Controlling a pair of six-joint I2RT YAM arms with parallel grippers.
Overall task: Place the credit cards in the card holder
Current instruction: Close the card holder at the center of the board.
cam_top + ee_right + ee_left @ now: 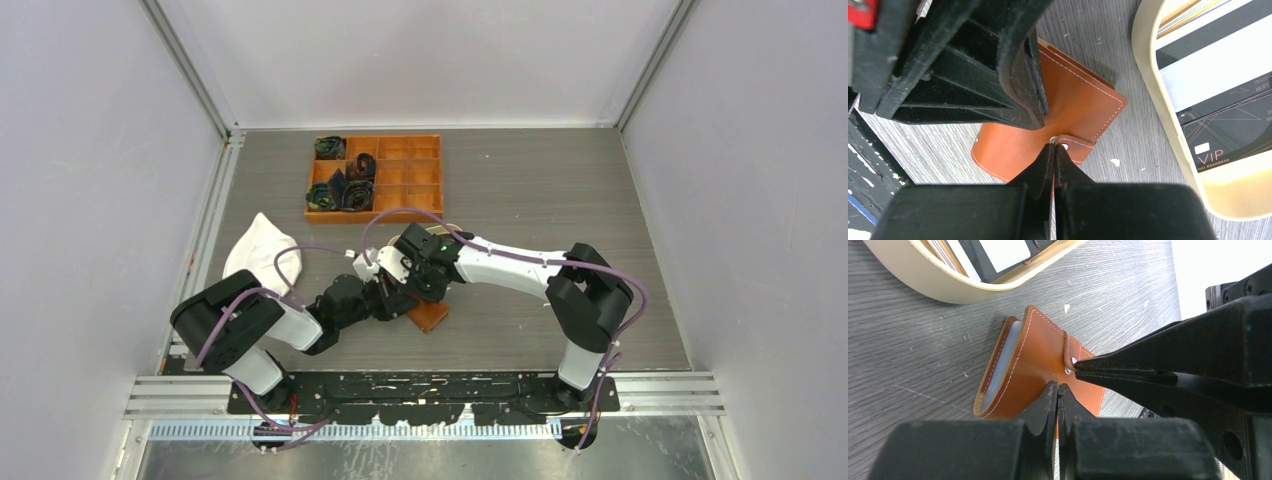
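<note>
Leather first: the small brown folded leather card holder [430, 316] lies flat on the grey table near its six o'clock edge, right where both arms meet, and its tab looks unsnapped. The right gripper [1053, 150] has its jaws together, tips right at the short stitched snap tab [1075, 142]; I cannot tell whether they nip any leather. From those tips the tab runs off toward three o'clock in the right wrist view. The left gripper [1058, 387] is likewise closed, its tips bearing on the holder's cover just beside the tab, seemingly pinning it. Both claws touch the holder, but the right one is nearer the snap. The thin plastic credit cards [1213, 70], white-grey and black, lie in the pale oval tray [1148, 100] just beside the holder, at three o'clock from it in that view. None of them has been moved out of it yet.
</note>
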